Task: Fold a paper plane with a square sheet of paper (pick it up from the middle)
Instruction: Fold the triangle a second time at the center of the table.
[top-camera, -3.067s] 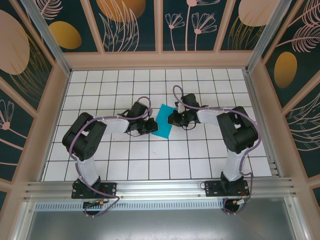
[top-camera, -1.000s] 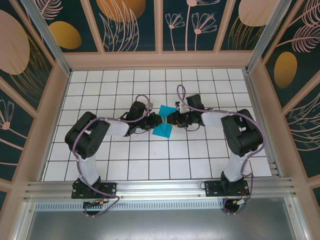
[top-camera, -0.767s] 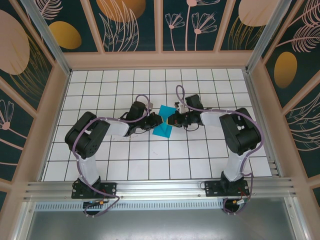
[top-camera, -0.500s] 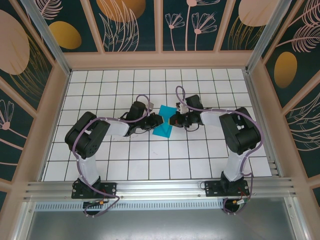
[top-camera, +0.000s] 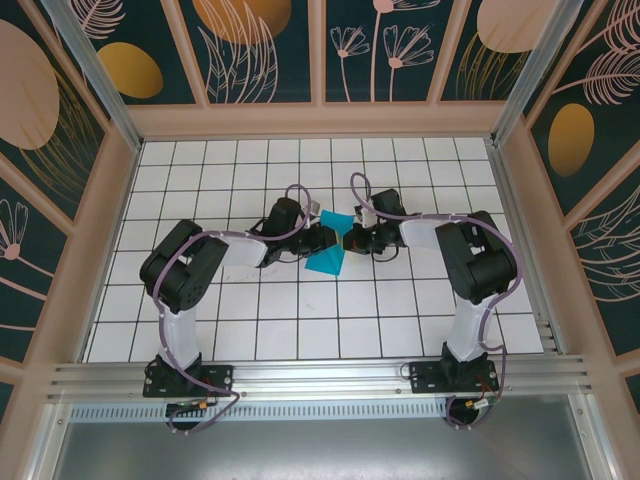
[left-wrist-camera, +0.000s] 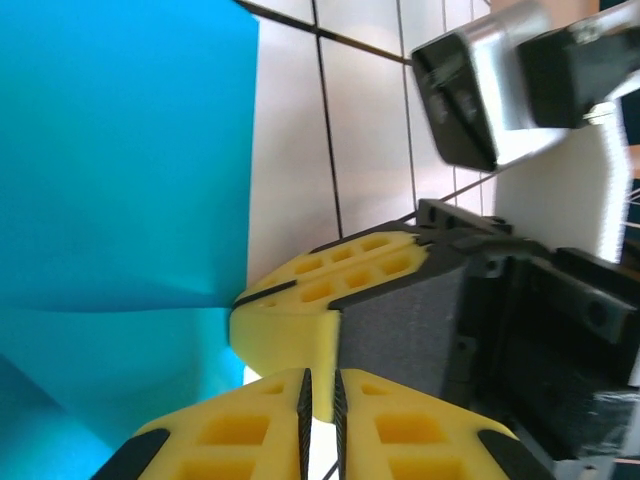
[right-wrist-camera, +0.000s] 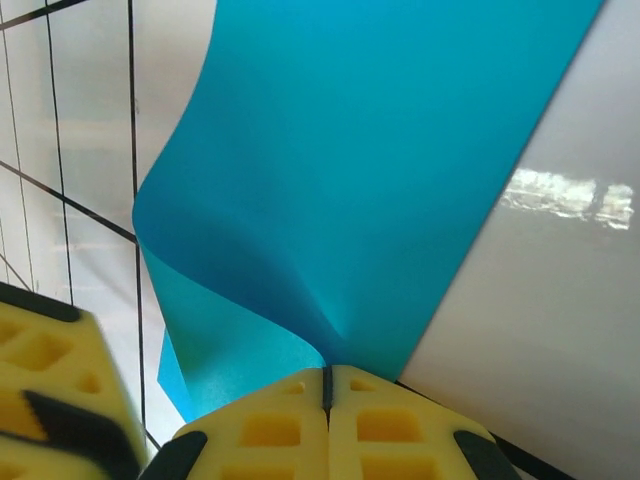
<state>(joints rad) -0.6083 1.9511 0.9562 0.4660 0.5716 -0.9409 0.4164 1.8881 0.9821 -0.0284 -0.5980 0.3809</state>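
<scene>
The two arms meet over the middle of the white, gridded desk (top-camera: 250, 320), their tips nearly touching. The teal-blue sheet of paper (top-camera: 327, 260) is right there between them. From above it looks like a pointed wedge, wide at the near end and rising towards the two hands.

The right hand (top-camera: 346, 240) is closed tight, its yellow fingers (right-wrist-camera: 270, 425) pressed flat together on an edge of the sheet. In the right wrist view the paper fans up and away from that pinch, with one side curling over in a soft fold and a shallow crease running out from the grip.

The left hand (top-camera: 324, 238) sits just beside it, coming in from the other side. Its yellow fingers (left-wrist-camera: 230, 435) are drawn almost together, with only a narrow slit between them. No paper is caught in that slit. In the left wrist view the right hand's finger lies directly ahead of them, touching the paper's edge where a crease starts.
</scene>
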